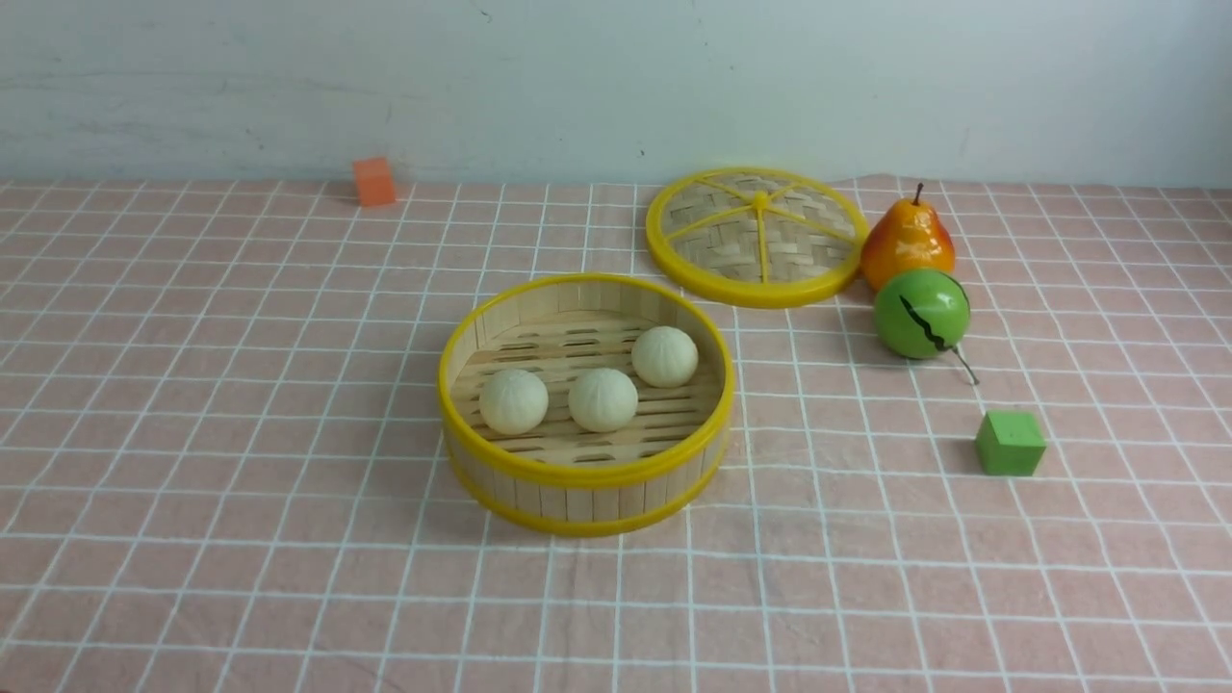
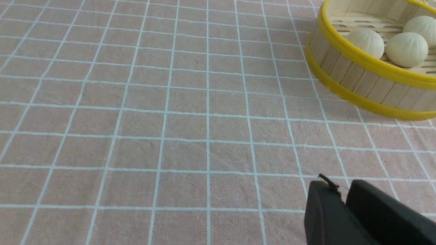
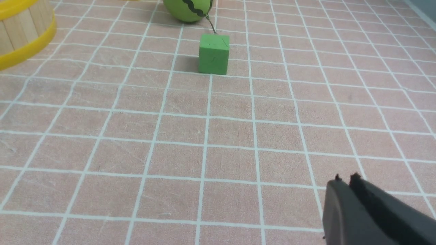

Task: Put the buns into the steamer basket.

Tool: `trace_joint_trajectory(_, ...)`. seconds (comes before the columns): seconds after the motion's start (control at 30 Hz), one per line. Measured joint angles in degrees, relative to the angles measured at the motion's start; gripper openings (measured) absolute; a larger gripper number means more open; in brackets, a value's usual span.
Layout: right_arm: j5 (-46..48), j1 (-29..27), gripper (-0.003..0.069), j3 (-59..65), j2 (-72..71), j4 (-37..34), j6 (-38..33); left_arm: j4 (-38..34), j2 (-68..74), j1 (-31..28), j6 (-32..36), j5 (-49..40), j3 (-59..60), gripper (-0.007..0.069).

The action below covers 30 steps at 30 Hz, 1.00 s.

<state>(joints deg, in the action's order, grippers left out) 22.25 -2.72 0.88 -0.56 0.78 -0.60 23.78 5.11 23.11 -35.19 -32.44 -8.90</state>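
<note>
Three cream-white buns [image 1: 514,401] [image 1: 603,399] [image 1: 664,356] lie side by side on the slat floor of the steamer basket [image 1: 587,474], which stands mid-table. The left wrist view shows the buns [image 2: 366,42] [image 2: 407,49] inside the steamer basket [image 2: 361,81], well away from my left gripper [image 2: 344,187]. That gripper's jaws are almost together and hold nothing. My right gripper [image 3: 344,179] is shut and empty over bare cloth, with the steamer basket [image 3: 20,37] wall far off to one side. Neither gripper appears in the front view.
The woven lid [image 1: 756,236] lies behind the basket to the right. Beside it are a pear [image 1: 907,241], a green ball [image 1: 921,313] and a green cube [image 1: 1010,443] [image 3: 214,54]. An orange cube [image 1: 373,181] sits at the back left near the wall.
</note>
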Motion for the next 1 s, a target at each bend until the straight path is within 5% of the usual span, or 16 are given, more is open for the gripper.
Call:
trace_joint_trajectory(0.23,0.0,0.0,0.0042,0.0,0.0,0.0,0.0,-10.3,-5.6,-4.4,15.1,1.4,3.8,0.0031)
trace_joint_trajectory(0.4,0.0,0.0,0.0049,0.0,0.0,0.0,0.0,-17.0,-5.7,-13.7,24.9,6.9,5.2,-0.0014)
trace_joint_trajectory(0.6,0.0,0.0,0.0051,0.0,0.0,0.0,0.0,-25.0,-5.7,-19.1,26.3,10.7,10.3,-0.0014)
trace_joint_trajectory(1.0,0.0,0.0,0.0051,0.0,0.0,0.0,0.0,-26.4,-5.7,-19.4,27.8,9.8,10.5,-0.0014)
